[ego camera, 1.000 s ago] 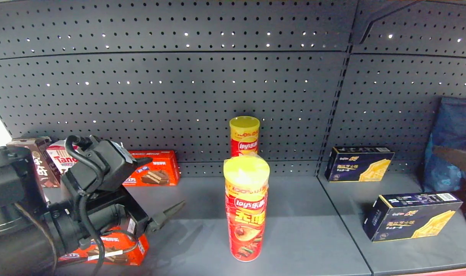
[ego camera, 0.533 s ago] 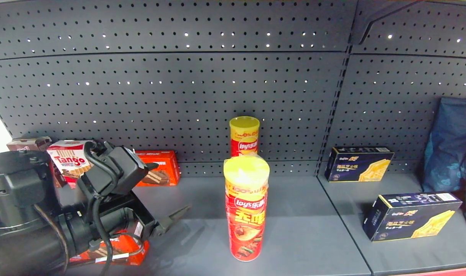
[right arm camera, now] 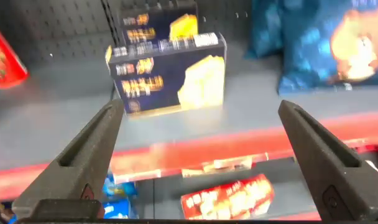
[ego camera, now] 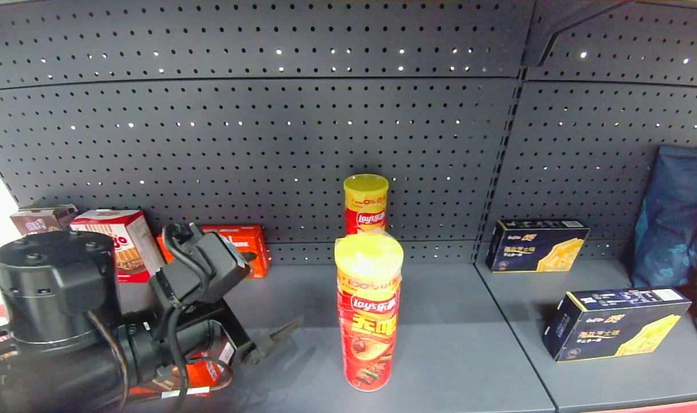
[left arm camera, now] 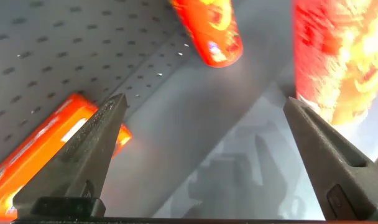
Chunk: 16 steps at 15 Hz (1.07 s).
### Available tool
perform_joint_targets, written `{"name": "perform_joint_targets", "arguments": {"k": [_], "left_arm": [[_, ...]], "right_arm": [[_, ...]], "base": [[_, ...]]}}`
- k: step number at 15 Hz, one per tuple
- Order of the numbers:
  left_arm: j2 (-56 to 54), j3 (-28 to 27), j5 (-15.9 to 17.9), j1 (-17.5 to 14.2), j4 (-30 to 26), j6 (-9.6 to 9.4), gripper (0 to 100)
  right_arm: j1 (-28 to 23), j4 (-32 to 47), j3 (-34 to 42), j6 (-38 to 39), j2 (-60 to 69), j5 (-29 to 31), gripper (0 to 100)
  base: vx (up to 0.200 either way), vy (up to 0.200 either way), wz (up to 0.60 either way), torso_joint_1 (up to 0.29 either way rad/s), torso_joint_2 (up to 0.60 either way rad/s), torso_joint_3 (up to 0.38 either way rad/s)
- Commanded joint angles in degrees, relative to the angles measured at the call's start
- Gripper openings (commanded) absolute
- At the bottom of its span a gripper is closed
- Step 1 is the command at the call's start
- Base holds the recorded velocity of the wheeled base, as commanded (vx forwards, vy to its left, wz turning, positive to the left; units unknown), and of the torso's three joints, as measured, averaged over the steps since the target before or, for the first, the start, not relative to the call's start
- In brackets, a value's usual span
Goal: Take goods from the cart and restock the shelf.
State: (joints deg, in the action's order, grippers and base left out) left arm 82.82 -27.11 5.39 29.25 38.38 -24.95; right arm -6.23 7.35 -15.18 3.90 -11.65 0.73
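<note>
Two red chip cans with yellow lids stand mid-shelf, one in front point(ego camera: 368, 312) and one at the back panel point(ego camera: 365, 203). My left gripper point(ego camera: 266, 292) hovers low over the shelf point(ego camera: 451, 344), left of the front can, open and holding nothing. In the left wrist view the left gripper point(left arm camera: 204, 106) frames bare shelf, with the front can point(left arm camera: 338, 56) beside one finger, the back can point(left arm camera: 207, 31) farther off and an orange box point(left arm camera: 33, 162) near the other finger. My right gripper point(right arm camera: 200, 109) is open and empty before the shelf's red front edge point(right arm camera: 195, 158), facing a navy box point(right arm camera: 170, 74).
An orange box point(ego camera: 250, 252), a red-and-white wafer box point(ego camera: 124, 244) and a brown box point(ego camera: 41, 218) stand at the back left; another orange box point(ego camera: 202, 373) lies under my left arm. Two navy boxes point(ego camera: 534, 244) point(ego camera: 618, 321) and blue bags point(ego camera: 678, 212) fill the right bay.
My left arm has shifted slightly right and lower along the shelf, uncovering the right side of the wafer box but hiding part of its label. The right gripper's finger seen at the far right one second ago has left the head view.
</note>
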Motion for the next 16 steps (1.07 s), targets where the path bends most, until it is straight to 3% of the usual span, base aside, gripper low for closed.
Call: {"name": "perform_joint_targets", "arguments": {"k": [1,5,16], "left_arm": [[2.69,0.22,0.06,0.73,0.12,-1.59,100],[6.47,-0.05,-0.11,0.90,0.30,-3.26,100],[13.33,-3.56,-0.99,3.63,0.38,-3.26,100]], "right_arm": [[-0.80,1.97,0.32,0.05,6.03,0.67,100],[-0.80,2.14,1.11,0.05,6.03,1.64,100],[-0.80,1.88,2.70,0.14,6.03,2.08,100]], "base": [[0.000,0.000,0.00,0.000,0.00,0.000],[0.000,0.000,0.00,0.000,0.00,0.000],[0.000,0.000,0.00,0.000,0.00,0.000]]}}
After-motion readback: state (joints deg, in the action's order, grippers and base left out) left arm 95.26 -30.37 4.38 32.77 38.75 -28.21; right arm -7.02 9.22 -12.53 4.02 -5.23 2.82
